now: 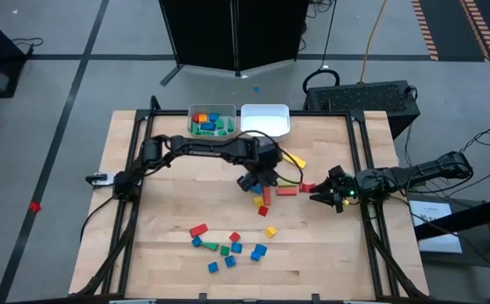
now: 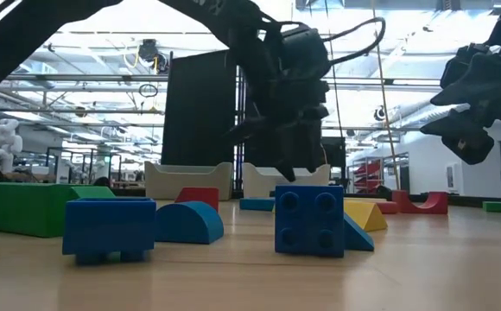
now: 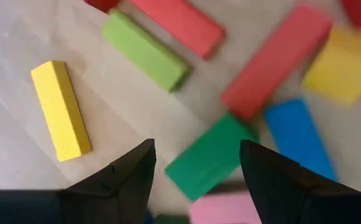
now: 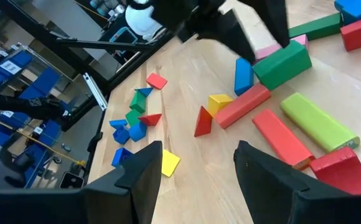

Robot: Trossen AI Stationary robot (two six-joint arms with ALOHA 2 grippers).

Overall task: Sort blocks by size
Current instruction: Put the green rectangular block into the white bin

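Blocks [image 3: 211, 155] looked light and rigid, best pinched across their narrow sides; left tool [image 3: 196, 165] hovered released above them.

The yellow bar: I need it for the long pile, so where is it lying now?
In the left wrist view the yellow bar lies flat on the table, apart from the cluster, nearest the light green bar.

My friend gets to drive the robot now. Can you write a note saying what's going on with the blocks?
Left gripper: open, empty, over the dark green bar in the middle pile.
Right gripper: open, empty, waiting at the table's right side.
Done: left bin holds some blocks; white bin looks empty.
Left: bars at table middle, including the yellow bar; small blocks near the front edge.
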